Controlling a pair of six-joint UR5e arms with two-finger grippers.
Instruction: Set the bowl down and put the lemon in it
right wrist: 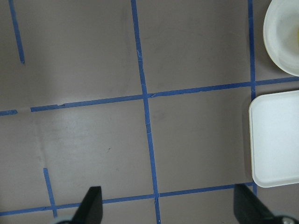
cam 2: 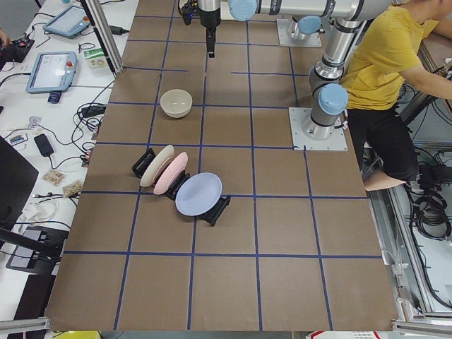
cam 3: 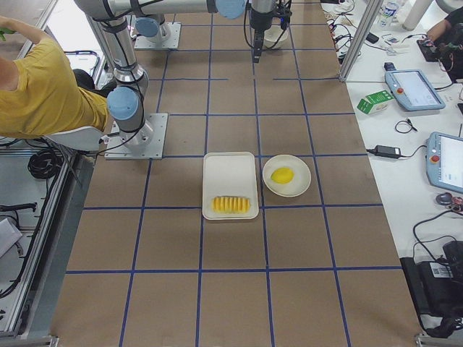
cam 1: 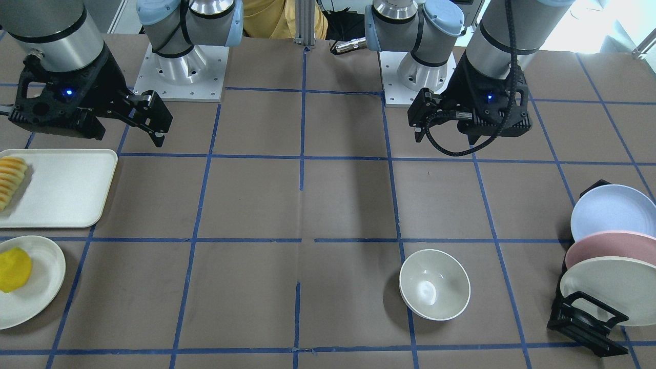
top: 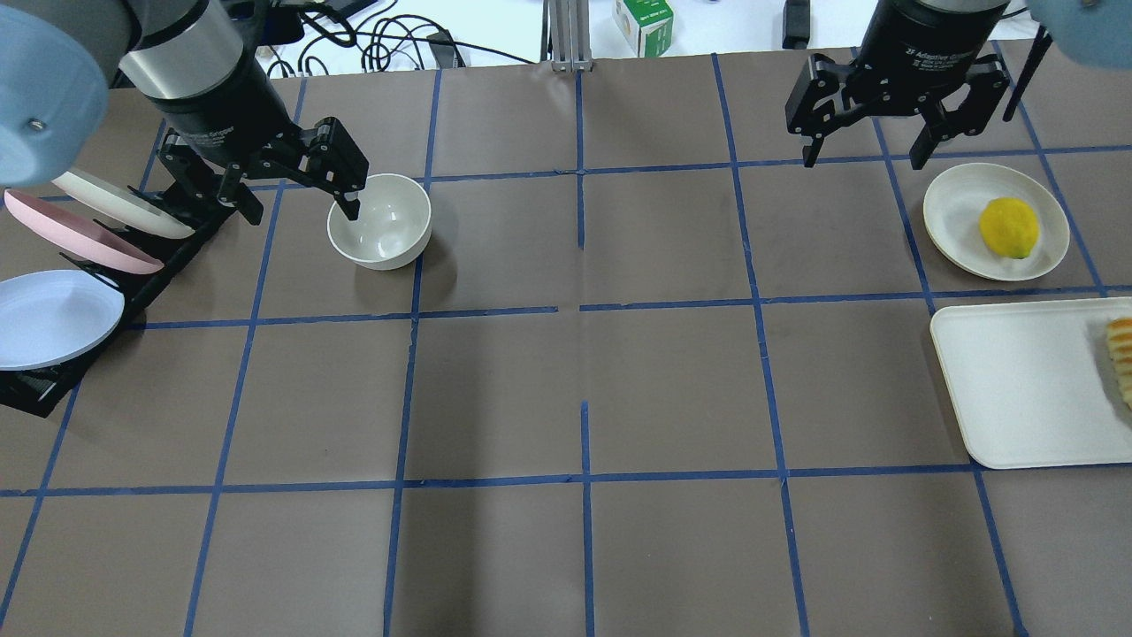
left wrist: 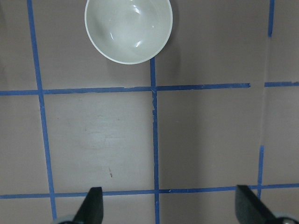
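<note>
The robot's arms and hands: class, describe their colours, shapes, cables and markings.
Both arms are silver-grey tubes with pale blue joint caps. The left hand and right hand are black, two-fingered, with white lettering on the wrist collar. A black braided cable loops below the left wrist.

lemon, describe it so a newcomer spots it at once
At the right end of the table in the overhead view, a round plate sits beside a rectangular tray. The lemon lies on that plate: bright yellow and oval, unlike the ridged slices on the tray.
</note>
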